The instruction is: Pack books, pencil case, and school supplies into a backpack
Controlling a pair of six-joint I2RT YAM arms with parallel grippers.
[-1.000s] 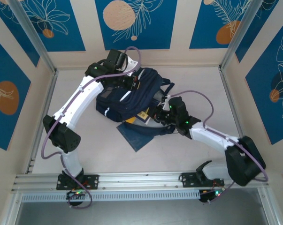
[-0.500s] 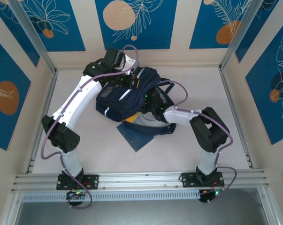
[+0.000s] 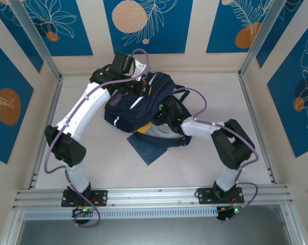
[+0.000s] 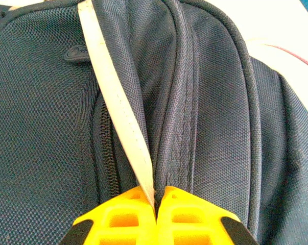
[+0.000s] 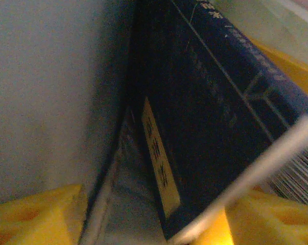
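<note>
- Left gripper (image 4: 156, 196): clenched on the backpack (image 3: 125, 109). Its two yellow fingers (image 4: 118, 219) meet tip to tip. A fold of navy fabric and the end of a white reflective stripe (image 4: 118, 112) are pinched between them.
- Directly ahead of the left gripper, the pinched fold rises as a ridge of piped seam. A zip (image 4: 107, 153) runs just to the left of the stripe.
- Right gripper (image 5: 154, 219): released. Its jaws stand wide apart, with one yellow finger at each lower corner of the wrist view.
- Between the right gripper's fingers lies a navy book (image 5: 215, 117). It is tilted and has a narrow yellow label (image 5: 161, 158) on its cover.
- The left-hand finger is clear of the navy book. The right-hand finger sits just beside the book's lower edge, and I cannot tell whether they touch.
- To the left of the right gripper is a plain grey surface, too blurred to identify.
- Seen from above, the right gripper is at the open mouth of the backpack. The left gripper holds the opposite, far side of the bag.
- The backpack lies on the worktop (image 3: 220, 92) between the two grippers.
- Just to the near side of the right gripper, a second navy book (image 3: 146, 148) lies flat on the worktop. Its far corner is tucked under the backpack's edge.
- An orange-yellow book (image 3: 145, 131) shows at that same edge, between the second navy book and the bag, close to the right gripper.
</note>
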